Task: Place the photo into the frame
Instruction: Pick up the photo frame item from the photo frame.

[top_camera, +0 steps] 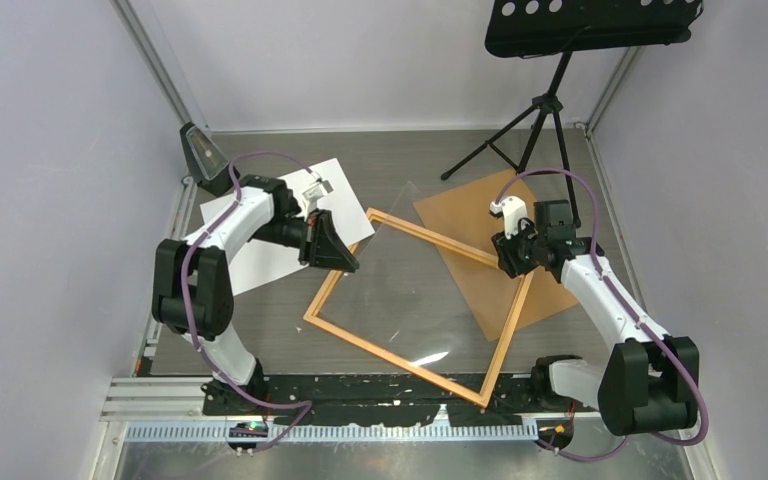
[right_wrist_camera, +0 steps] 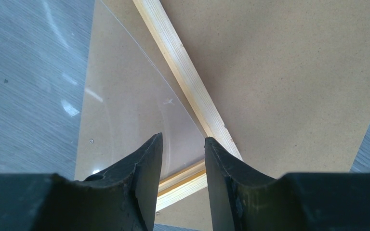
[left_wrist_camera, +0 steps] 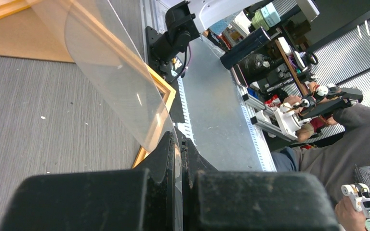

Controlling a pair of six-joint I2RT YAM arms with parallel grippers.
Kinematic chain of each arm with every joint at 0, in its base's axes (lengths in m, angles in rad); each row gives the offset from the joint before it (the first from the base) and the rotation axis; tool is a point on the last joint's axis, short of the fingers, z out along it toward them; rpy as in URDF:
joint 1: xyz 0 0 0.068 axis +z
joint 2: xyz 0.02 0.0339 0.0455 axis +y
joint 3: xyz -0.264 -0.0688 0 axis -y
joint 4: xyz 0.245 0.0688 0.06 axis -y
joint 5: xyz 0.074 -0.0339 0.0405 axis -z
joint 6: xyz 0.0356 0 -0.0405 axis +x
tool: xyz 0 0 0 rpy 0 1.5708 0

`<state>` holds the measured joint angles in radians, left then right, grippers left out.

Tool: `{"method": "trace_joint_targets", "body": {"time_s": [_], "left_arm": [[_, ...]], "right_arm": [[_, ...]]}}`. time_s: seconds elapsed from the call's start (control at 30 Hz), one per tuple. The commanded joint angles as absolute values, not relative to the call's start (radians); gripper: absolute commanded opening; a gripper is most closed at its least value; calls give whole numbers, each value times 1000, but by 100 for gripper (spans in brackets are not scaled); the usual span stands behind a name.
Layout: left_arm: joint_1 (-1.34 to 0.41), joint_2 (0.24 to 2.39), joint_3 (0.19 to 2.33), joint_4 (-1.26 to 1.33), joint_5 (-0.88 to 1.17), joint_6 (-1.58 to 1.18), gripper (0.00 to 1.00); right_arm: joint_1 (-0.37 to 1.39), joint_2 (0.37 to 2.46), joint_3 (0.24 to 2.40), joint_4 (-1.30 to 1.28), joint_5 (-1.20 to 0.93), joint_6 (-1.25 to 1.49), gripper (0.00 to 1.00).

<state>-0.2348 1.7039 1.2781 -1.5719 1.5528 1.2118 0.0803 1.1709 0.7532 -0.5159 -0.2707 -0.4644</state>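
Observation:
The orange frame point(top_camera: 508, 338) lies flat mid-table, turned like a diamond. The photo point(top_camera: 335, 190) lies white side up at the far left, partly under my left arm. My left gripper point(top_camera: 343, 262) is over the frame's left edge, shut on the edge of the clear sheet point(left_wrist_camera: 115, 72), which bows up from inside the frame point(left_wrist_camera: 160, 91). My right gripper point(top_camera: 506, 262) is open and empty, just above the frame's right corner point(right_wrist_camera: 192, 96), with the clear sheet point(right_wrist_camera: 125, 110) below its fingertips point(right_wrist_camera: 151, 154).
The brown backing board point(top_camera: 550, 290) lies under the frame's right corner and also shows in the right wrist view point(right_wrist_camera: 294, 72). A black music stand point(top_camera: 560, 30) on a tripod stands at the back right. Grey walls close in both sides.

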Motion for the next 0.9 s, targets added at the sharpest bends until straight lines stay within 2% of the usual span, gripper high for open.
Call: {"method": "trace_joint_targets", "body": {"time_s": [0.0, 0.87], "left_arm": [[-242, 1708, 1326, -1720, 1625, 1230, 0], [-229, 1688, 1351, -1721, 1618, 1214, 0]], "right_arm": [[74, 1145, 757, -483, -265, -463, 44], [62, 1147, 742, -474, -269, -465, 44]]}}
